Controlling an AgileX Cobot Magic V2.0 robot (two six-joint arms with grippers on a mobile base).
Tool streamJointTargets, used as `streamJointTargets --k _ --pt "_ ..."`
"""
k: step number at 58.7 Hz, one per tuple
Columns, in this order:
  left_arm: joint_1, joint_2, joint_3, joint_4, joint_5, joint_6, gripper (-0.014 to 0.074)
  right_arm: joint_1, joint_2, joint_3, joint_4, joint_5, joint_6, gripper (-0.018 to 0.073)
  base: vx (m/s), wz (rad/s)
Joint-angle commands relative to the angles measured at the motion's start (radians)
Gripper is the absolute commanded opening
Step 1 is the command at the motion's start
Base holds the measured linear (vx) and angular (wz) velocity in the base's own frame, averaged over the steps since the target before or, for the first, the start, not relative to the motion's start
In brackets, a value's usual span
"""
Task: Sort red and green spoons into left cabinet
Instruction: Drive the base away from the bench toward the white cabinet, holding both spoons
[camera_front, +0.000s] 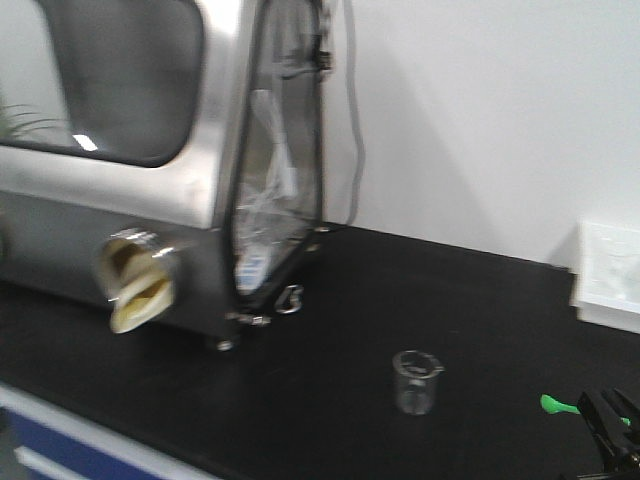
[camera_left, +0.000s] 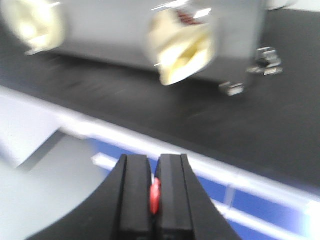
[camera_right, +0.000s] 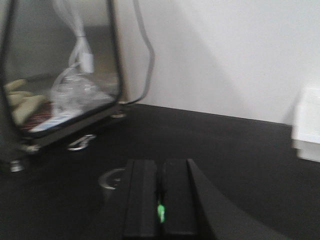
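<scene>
Seen from the left wrist: left gripper (camera_left: 154, 172) clenched on the red spoon (camera_left: 155, 196), only a red sliver showing between the black pads (camera_left: 136, 190), with the blue bench front (camera_left: 260, 200) beyond it.

Further in, on the black counter (camera_front: 420, 290): stainless-steel box (camera_front: 130, 230) with a dark window, and a cream glove (camera_front: 140, 290) hanging out of its round port.

Right of the box, well apart from it: a clear beaker (camera_front: 416, 380), upright.

Near the right edge of the front view: green spoon (camera_front: 556, 404), oval bowl poking out to the left of the right gripper (camera_front: 603, 408). From the right wrist, the same grasp up close: closed tight, with a thin green sliver between the dark pads (camera_right: 176, 195) and the beaker's rim just to their left.

Far right: white box (camera_front: 610, 275) against the pale wall.
</scene>
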Motion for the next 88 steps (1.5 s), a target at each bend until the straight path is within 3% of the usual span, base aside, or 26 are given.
streamJointTargets --k 1,43,88 --pt "-0.006 -0.001 -0.032 0.009 -0.059 -0.001 -0.0003 -0.001 -0.021 -0.022 -0.002 -0.08 -0.009 -0.0008 -0.15 0.68" --pt "-0.006 -0.002 -0.032 0.009 -0.028 -0.001 -0.0003 -0.001 -0.021 -0.022 -0.002 -0.08 -0.009 -0.0008 -0.05 0.73" --pt "-0.006 -0.002 -0.032 0.009 -0.006 -0.001 -0.0003 -0.001 -0.021 -0.022 -0.002 -0.08 -0.009 -0.0008 0.21 0.54"
